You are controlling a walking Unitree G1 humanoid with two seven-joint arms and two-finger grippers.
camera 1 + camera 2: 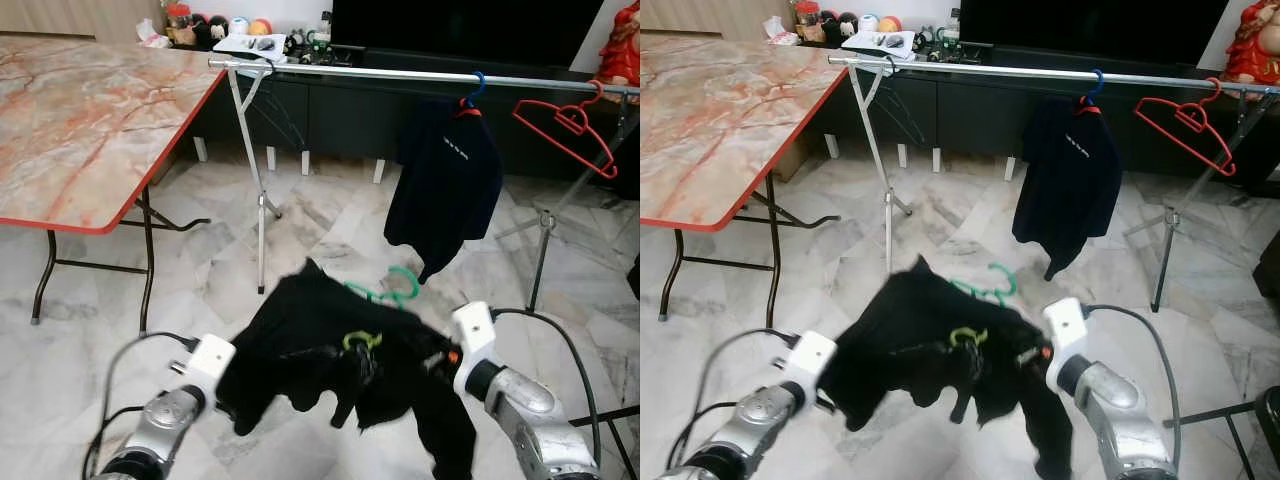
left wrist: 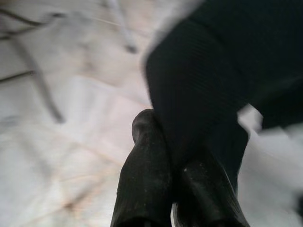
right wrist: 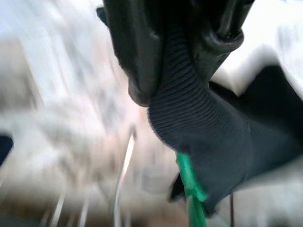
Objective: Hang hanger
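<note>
A black garment [image 1: 330, 350] hangs low between my two grippers, above the floor in front of the clothes rail [image 1: 400, 73]. A green hanger [image 1: 400, 285] sits inside it, its hook sticking up at the far side; a green bar [image 3: 189, 184] shows under the cloth. My left gripper [image 2: 175, 156] is shut on the garment's left edge. My right gripper [image 3: 182, 52] is shut on a ribbed fold at the right side. In the eye views both pairs of fingertips are hidden by the cloth. A small yellow-green loop [image 1: 362, 340] lies on the garment's middle.
A dark shirt [image 1: 445, 180] hangs from the rail on a blue hanger, and an empty red hanger [image 1: 570, 125] hangs further right. A marble-topped folding table [image 1: 80, 110] stands left. The rail's leg [image 1: 260, 200] is ahead, and a dark cabinet [image 1: 340, 110] is behind.
</note>
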